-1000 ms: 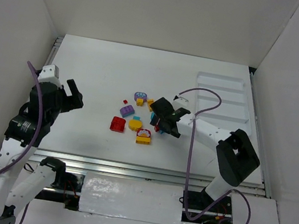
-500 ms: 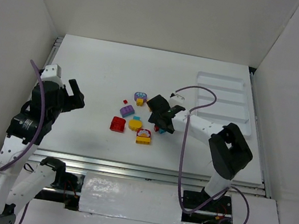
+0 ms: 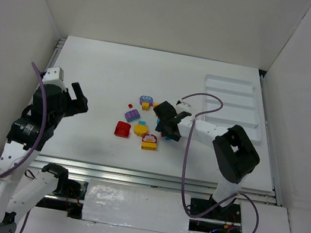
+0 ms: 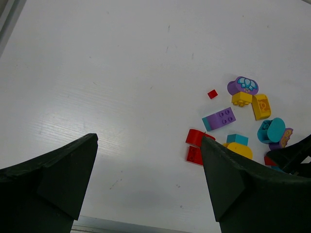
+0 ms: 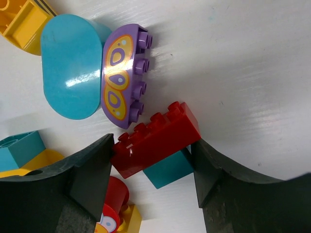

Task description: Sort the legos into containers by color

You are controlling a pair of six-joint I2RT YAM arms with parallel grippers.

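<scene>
**A:** Right gripper (image 3: 169, 125) is down at the right edge of the legos (image 3: 140, 129), mid-table. The wrist view shows its two fingers bracketing a red brick (image 5: 155, 141), one at each end.

**B:** Clamped on it?

**A:** Can't tell. The jaws are part-way open, about the brick's length apart, and the fingers look to touch both ends. Whether they're squeezing, the pictures don't show. The brick isn't lifted.

**B:** It's crowded in there. A teal block (image 5: 169, 171) sits tight against the red one, partly hidden by it. A purple brick (image 5: 121, 73) with a butterfly print touches its other side, with a teal oval (image 5: 70, 65) beside that.

**A:** I'd call this the pick of a red piece, early in the sort. Next it needs a firm squeeze and a straight lift, so the neighbours don't drag along. Then it's a carry right and far to the white tray (image 3: 231, 80), well apart from the pile, and into one compartment kept for red.

**B:** And the left gripper (image 3: 77, 99)?

**A:** Hovering over bare table at the left, fingers wide apart, nothing between them.
</scene>
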